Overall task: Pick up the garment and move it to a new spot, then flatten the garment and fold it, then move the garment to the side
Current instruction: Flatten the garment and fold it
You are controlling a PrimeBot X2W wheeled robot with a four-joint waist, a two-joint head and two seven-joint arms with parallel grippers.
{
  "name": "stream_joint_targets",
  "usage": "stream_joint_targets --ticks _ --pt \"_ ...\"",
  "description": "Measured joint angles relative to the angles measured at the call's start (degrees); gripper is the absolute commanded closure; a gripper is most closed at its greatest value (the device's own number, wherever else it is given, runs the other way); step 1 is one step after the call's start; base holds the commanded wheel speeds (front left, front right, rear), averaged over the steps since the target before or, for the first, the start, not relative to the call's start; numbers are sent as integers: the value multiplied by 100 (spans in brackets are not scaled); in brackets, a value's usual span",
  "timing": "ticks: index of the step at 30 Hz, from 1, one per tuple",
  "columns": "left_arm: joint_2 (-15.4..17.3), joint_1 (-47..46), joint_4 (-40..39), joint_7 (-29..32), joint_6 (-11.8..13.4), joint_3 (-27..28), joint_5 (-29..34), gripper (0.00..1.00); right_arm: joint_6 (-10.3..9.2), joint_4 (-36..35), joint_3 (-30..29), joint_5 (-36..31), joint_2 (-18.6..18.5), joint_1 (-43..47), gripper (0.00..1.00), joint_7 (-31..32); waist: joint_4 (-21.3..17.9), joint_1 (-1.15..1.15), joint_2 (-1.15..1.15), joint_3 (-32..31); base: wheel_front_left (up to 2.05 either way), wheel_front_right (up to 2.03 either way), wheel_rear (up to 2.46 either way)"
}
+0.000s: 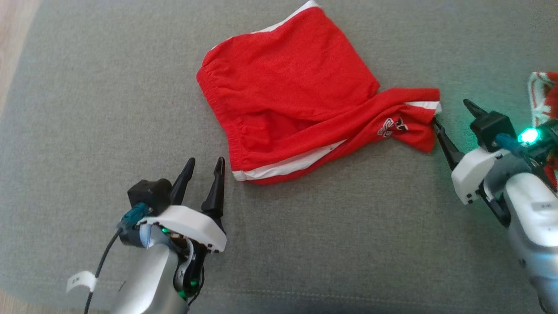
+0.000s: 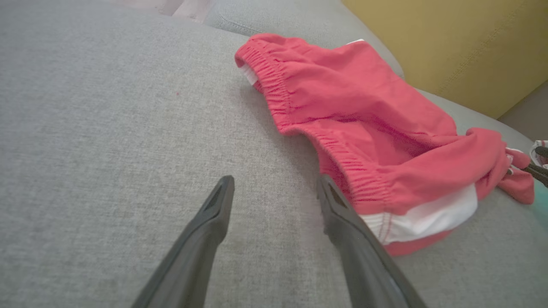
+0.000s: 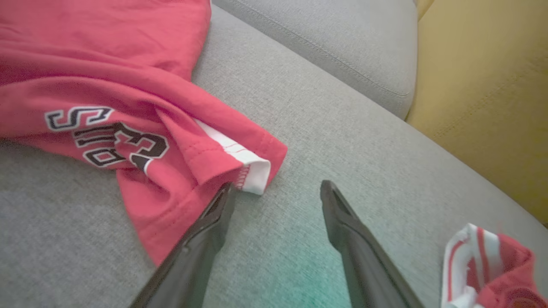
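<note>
Red cotton shorts with white side stripes [image 1: 287,87] lay rumpled mid-way across the grey fabric sofa cushion [image 1: 87,131], with one leg twisted out to the robot's right. The left pincer [image 1: 205,162] was spread and empty, just beside the waistband corner. The right pincer [image 1: 451,112] was also spread and empty, one finger at the leg hem. They were probably staged at opposite ends to pinch and pull the cloth flat. A small red-and-white cloth [image 1: 542,100] sat apart by the right arm.
</note>
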Motion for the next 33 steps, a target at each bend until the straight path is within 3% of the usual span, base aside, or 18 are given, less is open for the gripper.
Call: stream_joint_targets --ticks 14,33 --pt "-2 -129 0 0 -44 16 16 0 0 750 533 44 -88 -603 0 -333 67 0 0 264 0 0 0" --pt "-3 -134 111 0 -44 10 65 0 0 871 1188 -16 -215 -676 0 -412 -1 0 0 85 0 0 0"
